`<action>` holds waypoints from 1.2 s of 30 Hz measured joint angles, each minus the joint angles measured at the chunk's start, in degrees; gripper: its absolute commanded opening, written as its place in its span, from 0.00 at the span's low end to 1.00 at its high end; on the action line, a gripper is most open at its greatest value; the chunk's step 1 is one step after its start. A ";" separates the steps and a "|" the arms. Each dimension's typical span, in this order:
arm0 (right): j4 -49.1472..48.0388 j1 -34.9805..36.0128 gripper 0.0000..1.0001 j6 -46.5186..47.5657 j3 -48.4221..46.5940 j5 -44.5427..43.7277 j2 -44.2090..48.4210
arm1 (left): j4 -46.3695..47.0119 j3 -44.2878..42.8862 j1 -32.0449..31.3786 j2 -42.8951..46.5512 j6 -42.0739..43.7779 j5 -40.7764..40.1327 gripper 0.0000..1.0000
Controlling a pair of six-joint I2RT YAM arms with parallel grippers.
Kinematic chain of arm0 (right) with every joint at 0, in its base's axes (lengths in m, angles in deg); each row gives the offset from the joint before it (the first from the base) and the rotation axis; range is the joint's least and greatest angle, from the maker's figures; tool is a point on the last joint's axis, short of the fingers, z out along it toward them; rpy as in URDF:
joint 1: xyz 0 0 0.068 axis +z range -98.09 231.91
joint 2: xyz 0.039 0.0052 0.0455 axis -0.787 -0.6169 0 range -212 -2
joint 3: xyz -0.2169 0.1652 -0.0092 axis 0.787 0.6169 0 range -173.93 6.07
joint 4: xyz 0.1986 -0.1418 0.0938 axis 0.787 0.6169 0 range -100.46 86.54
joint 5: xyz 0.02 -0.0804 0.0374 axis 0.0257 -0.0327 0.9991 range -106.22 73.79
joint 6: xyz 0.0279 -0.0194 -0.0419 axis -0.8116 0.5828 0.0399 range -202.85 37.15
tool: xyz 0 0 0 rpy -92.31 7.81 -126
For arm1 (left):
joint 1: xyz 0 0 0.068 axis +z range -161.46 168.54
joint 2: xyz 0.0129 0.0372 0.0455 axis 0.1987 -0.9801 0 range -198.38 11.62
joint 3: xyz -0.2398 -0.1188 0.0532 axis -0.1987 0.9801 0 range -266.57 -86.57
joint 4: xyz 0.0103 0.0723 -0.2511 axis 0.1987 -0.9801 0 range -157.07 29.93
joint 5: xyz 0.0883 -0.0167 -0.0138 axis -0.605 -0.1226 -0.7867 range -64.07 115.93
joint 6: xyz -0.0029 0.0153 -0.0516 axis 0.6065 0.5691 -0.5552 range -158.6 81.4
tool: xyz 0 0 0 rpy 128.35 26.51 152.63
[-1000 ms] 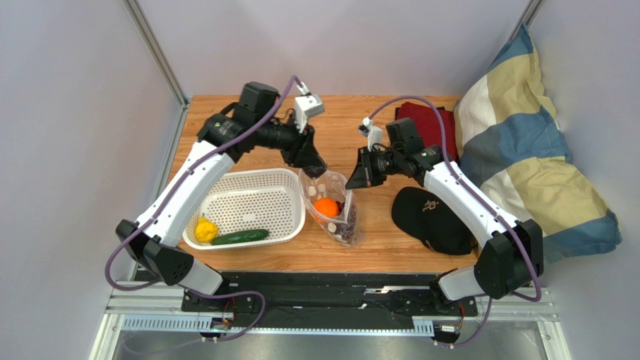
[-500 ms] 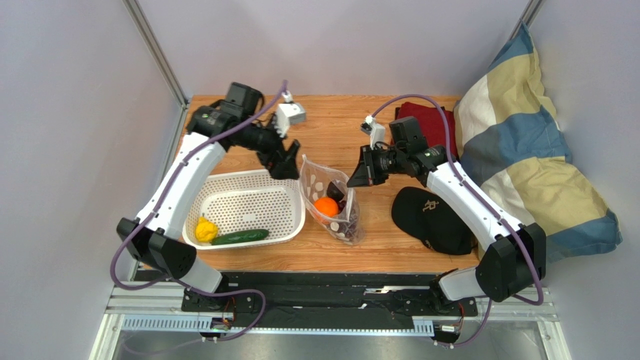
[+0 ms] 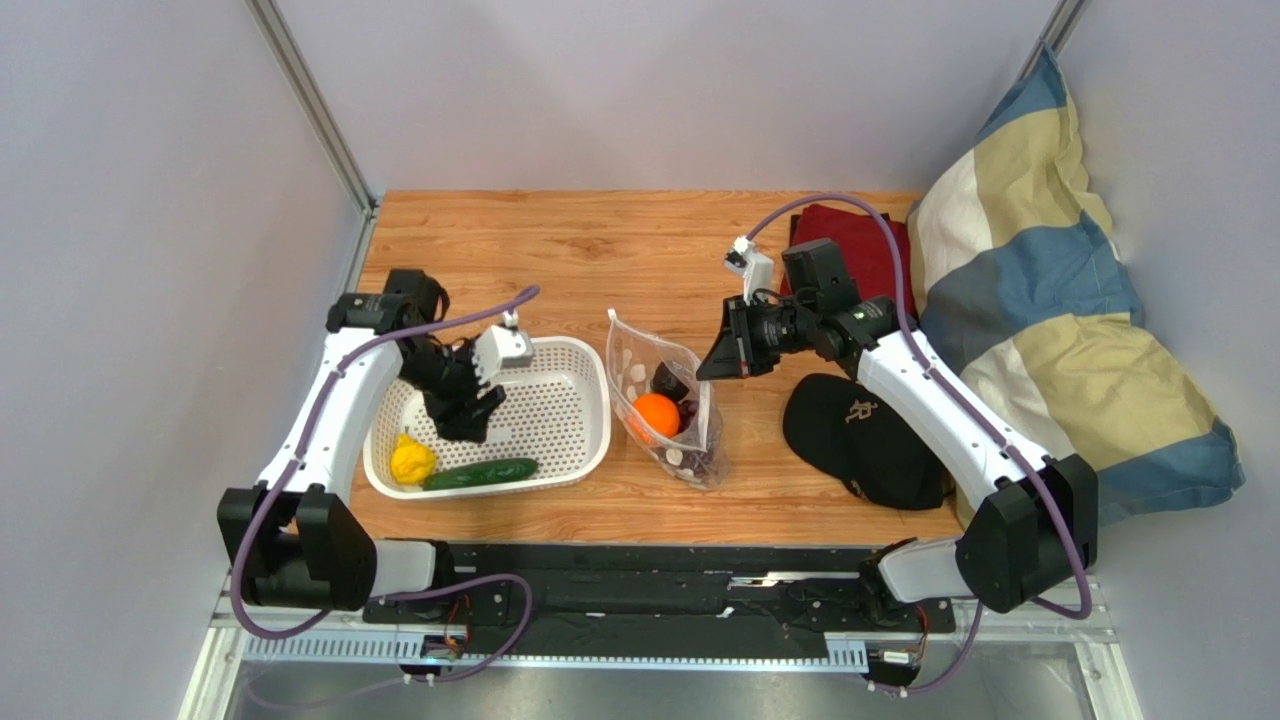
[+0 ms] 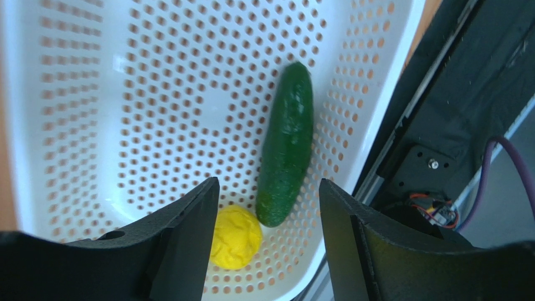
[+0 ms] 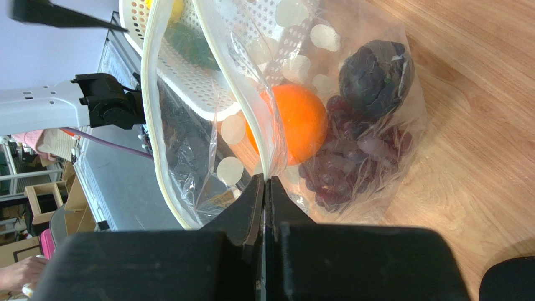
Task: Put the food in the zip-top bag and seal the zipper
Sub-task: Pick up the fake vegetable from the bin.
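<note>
L gripper [image 4: 267, 188], jaws wide, hovers over yellow bell pepper & cucumber [image 4: 287, 144] at basket's [image 3: 559, 393] 6 o'clock. R gripper [image 5: 265, 182] pinches rim of bag [image 3: 631, 353], at basket's 3 o'clock. Risk: thin pinch slips, mouth sags shut.

No legible text; the emblem on the black cap [image 3: 887, 450] is unreadable.

A white perforated plastic basket [image 3: 559, 417] sits on the left half of the wooden table [image 3: 601, 248]. A black baseball cap [image 3: 872, 438] lies on the right, near the front edge. Behind it, at the far right corner, is a folded dark red cloth [image 3: 860, 240]. A blue, cream and yellow patchwork pillow [image 3: 1052, 315] leans against the right wall, overlapping the table's edge.
</note>
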 measured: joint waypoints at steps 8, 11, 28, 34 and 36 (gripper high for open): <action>0.00 -0.02 0.00 0.00 0.00 -0.02 0.00 | 2.80 13.51 -1.66 -0.17 5.25 -5.31 0.61; 0.00 0.00 0.00 0.00 -0.02 -0.02 -0.02 | 5.75 15.52 -2.86 -2.03 5.68 -6.84 0.61; 0.39 -0.02 0.00 0.59 -1.20 -0.07 -2.95 | 15.37 15.58 -6.23 -14.03 5.01 -10.32 0.18; 0.55 -0.02 0.00 0.66 -1.46 -0.07 -3.04 | 17.90 10.99 -7.06 -13.38 4.57 -8.20 0.05; 0.66 -0.11 0.00 0.66 -1.46 -0.07 -3.06 | 17.79 9.62 -7.74 -11.30 4.57 -7.34 0.00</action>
